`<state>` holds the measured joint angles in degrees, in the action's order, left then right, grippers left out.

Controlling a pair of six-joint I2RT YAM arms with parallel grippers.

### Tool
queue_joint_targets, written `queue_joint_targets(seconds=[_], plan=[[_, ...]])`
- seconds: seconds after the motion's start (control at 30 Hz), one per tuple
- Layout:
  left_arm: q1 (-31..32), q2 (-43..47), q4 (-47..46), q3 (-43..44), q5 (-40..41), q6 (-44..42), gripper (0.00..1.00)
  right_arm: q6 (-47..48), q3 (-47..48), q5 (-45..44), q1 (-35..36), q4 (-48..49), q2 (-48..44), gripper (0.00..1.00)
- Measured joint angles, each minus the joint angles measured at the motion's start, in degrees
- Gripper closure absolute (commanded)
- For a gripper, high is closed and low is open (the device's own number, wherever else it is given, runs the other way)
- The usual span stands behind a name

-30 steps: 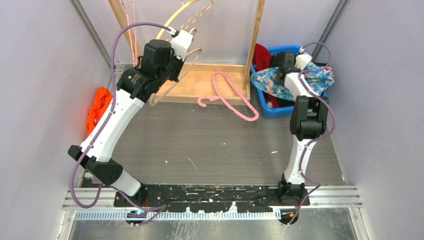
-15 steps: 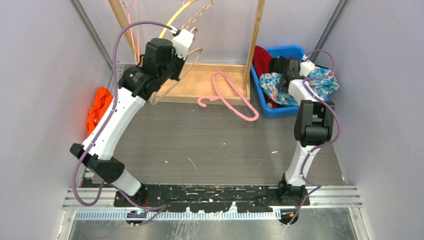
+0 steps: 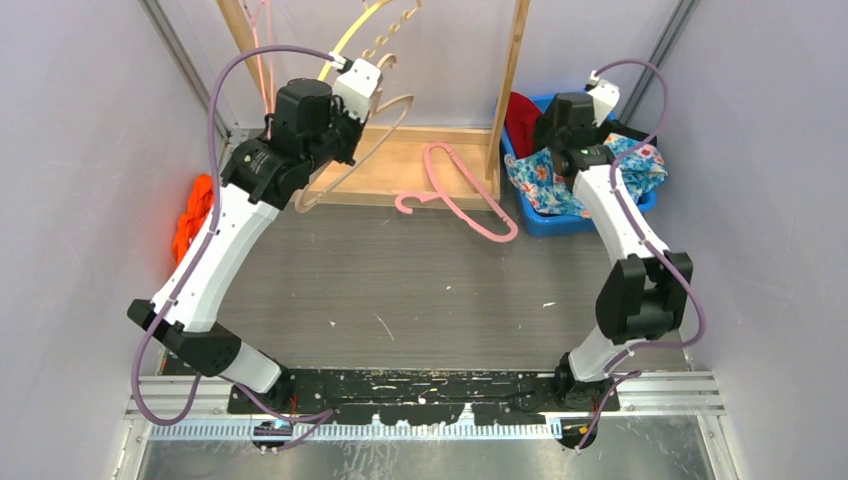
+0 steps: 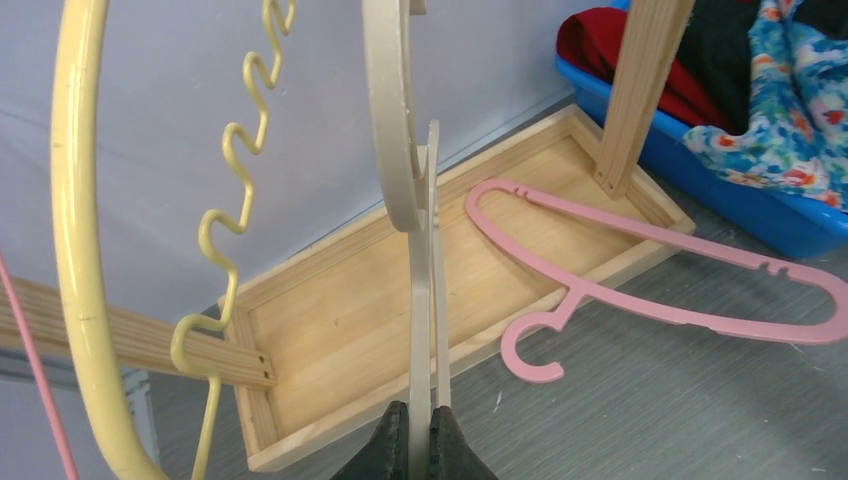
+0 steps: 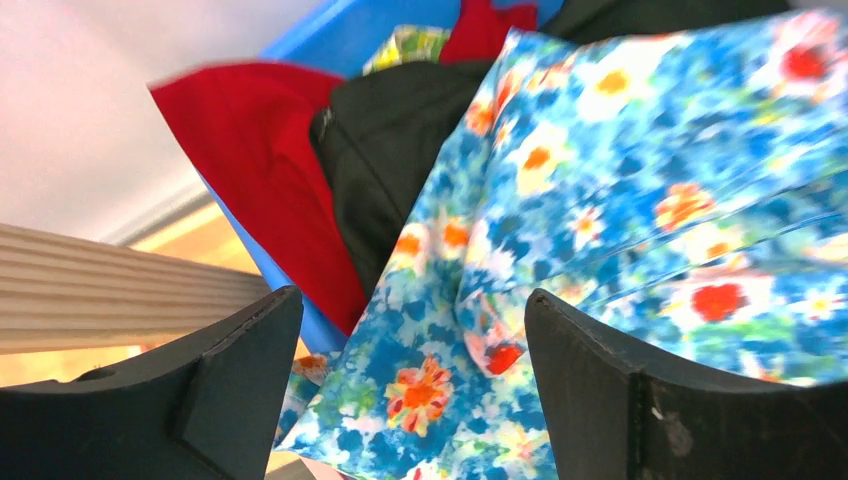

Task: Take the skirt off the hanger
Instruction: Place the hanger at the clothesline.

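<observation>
A shallow wooden tray lies on the grey table at its far edge, with a wooden post rising from its right end. A pink hanger lies flat across the tray's front right corner: part inside the tray, hook and long end out on the table. A yellow hanger with a wavy inner bar hangs above the tray's left end. Just right of the tray stands a blue bin, holding a red cloth nearest the post and a black one beside it. An orange cloth lies bunched well left of the tray, by the wall.
</observation>
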<state>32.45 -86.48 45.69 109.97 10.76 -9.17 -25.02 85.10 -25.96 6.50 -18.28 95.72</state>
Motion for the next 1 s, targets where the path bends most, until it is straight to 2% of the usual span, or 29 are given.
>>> queue_joint_targets(seconds=[0.13,0.3,0.6,1.0], plan=[[0.0,0.2,0.0,0.3,-3.7,0.9,1.00,2.3,0.0,-1.2,-0.7,0.5,-5.8,0.12],[0.0,-0.2,-2.4,1.8,-5.8,2.9,1.00,4.2,0.3,-1.8,-0.4,1.2,-8.9,0.12],[0.0,-11.8,-8.1,19.9,-4.3,2.6,1.00,5.4,0.7,-1.7,0.2,1.3,-8.2,0.12],[-1.9,-23.9,-10.4,34.4,-1.9,3.2,1.00,5.5,0.8,-0.7,0.5,1.6,-7.8,0.13]])
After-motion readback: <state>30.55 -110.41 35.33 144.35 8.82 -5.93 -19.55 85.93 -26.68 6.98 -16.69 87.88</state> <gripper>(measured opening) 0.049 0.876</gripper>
